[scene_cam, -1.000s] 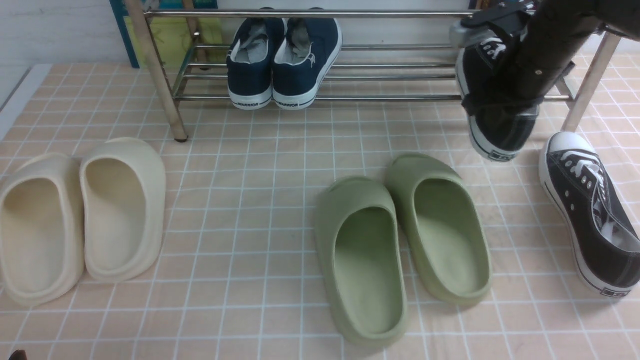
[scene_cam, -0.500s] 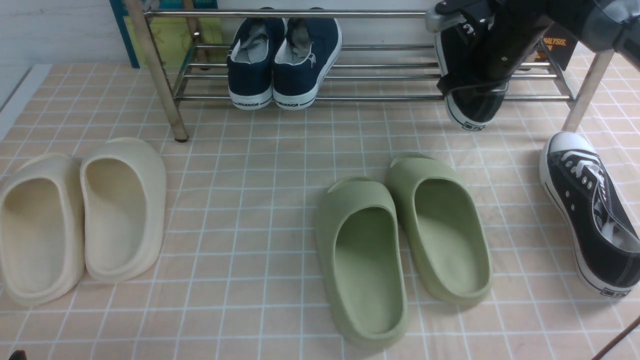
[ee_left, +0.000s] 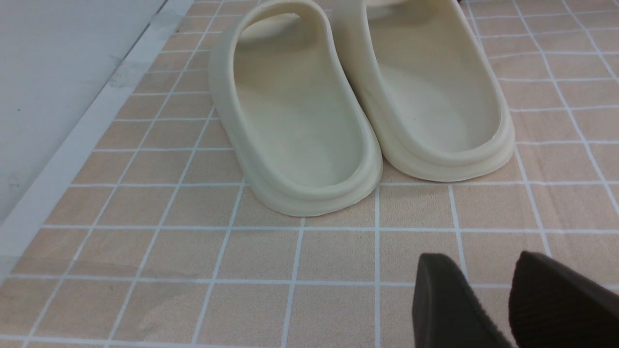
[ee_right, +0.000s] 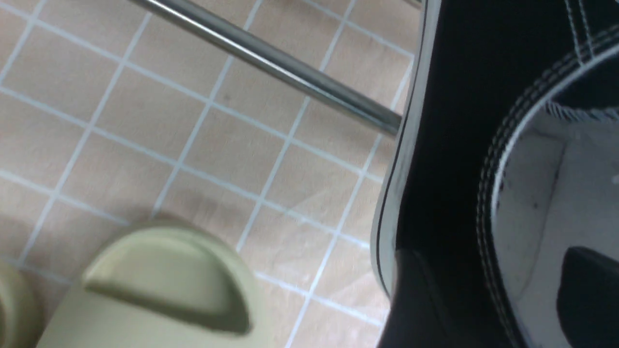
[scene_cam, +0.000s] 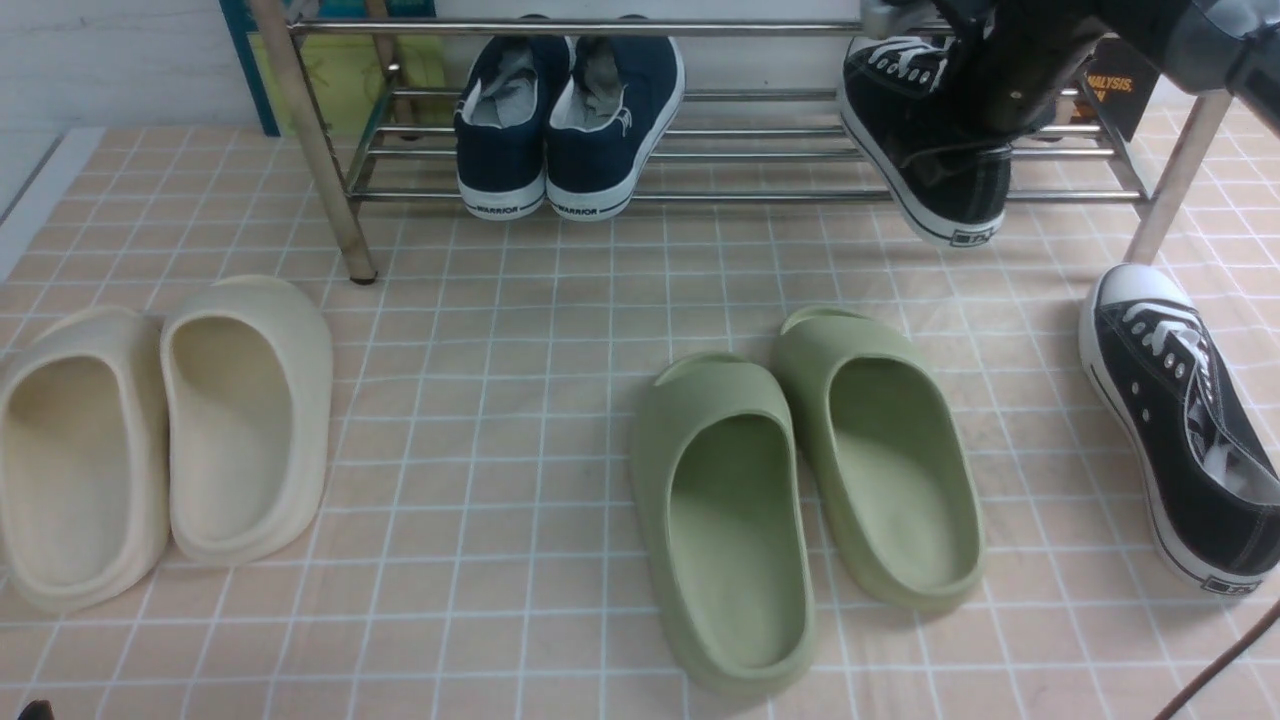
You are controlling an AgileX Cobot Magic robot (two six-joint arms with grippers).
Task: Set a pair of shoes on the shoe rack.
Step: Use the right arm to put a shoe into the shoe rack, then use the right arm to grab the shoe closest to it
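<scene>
Half done by my reckoning: one black sneaker [scene_cam: 930, 175] sits on the lower bars of the shoe rack [scene_cam: 760, 196], heel overhanging, my right gripper [ee_right: 498, 275] spread loose astride its heel wall, while the other sneaker [scene_cam: 1180, 430] lies on the floor [scene_cam: 560, 300] nearby, yet to fetch

rack [scene_cam: 760, 195] middle: free between navy sneakers [scene_cam: 568, 115] and black sneaker [scene_cam: 925, 150]
floor [scene_cam: 520, 400] centre: green slides [scene_cam: 800, 480]
left: cream slides [scene_cam: 160, 430]
right: other black sneaker [scene_cam: 1180, 420]
</scene>
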